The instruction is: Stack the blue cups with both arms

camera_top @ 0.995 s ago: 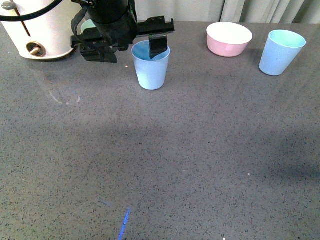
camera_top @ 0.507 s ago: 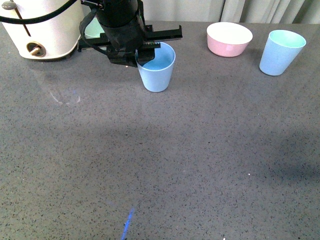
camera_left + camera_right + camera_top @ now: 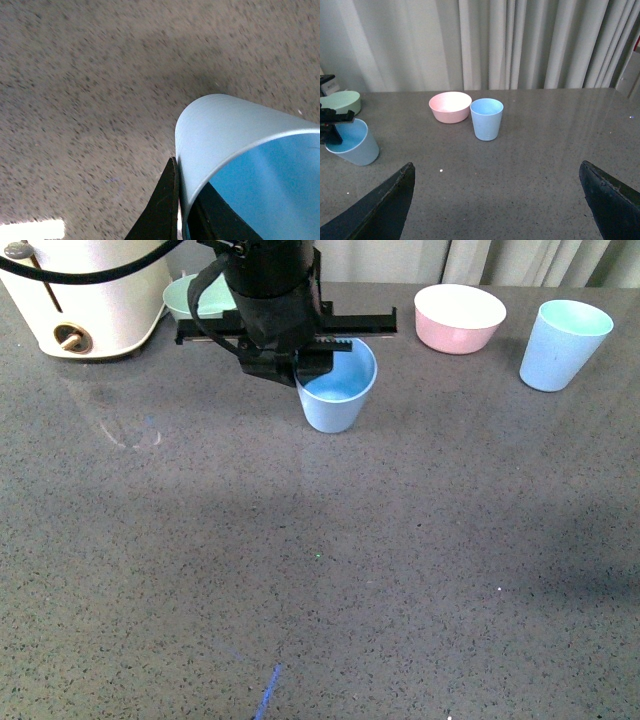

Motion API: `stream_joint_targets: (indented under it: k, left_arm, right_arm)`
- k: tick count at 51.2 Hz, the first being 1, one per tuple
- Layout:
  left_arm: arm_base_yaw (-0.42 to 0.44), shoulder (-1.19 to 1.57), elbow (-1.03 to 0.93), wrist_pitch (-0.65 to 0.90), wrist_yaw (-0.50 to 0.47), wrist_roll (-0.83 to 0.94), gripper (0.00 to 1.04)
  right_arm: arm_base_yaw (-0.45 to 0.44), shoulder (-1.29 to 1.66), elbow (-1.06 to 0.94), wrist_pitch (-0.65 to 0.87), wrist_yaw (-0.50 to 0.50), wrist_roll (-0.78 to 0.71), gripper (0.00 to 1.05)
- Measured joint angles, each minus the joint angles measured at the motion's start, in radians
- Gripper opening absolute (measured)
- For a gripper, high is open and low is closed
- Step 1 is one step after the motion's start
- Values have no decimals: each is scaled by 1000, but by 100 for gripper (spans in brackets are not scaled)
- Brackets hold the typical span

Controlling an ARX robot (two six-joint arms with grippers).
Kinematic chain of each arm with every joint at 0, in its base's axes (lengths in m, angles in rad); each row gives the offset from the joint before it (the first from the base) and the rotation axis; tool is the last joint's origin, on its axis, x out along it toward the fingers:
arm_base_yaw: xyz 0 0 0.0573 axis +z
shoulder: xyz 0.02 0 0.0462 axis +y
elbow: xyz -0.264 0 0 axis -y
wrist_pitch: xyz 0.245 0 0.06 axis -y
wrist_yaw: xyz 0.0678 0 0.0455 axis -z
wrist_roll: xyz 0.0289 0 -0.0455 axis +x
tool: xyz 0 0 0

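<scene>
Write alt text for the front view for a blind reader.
The left gripper pinches the rim of a tilted blue cup over a grey table. A second blue cup stands upright at far right, beside a pink bowl.

left arm (image 3: pixel 268 285) reaching down near counter's far edge, left gripper (image 3: pixel 305 365) clamped on blue cup (image 3: pixel 340 400) rim, one finger (image 3: pixel 210 212) inside, right gripper (image 3: pixel 496 170) jaws spread wide
</scene>
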Motion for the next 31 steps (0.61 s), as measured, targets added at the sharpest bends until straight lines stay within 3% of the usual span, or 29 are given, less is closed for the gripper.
stream_joint_targets:
  k: [20,31]
  left_arm:
    - [-111,-3,87,-74,24,-35,2]
    - [-128,26,149,-107,18,-37,2]
  right_arm:
    - [0,0,0,0,0,0,96]
    - [0,0,0,0,0,0,96]
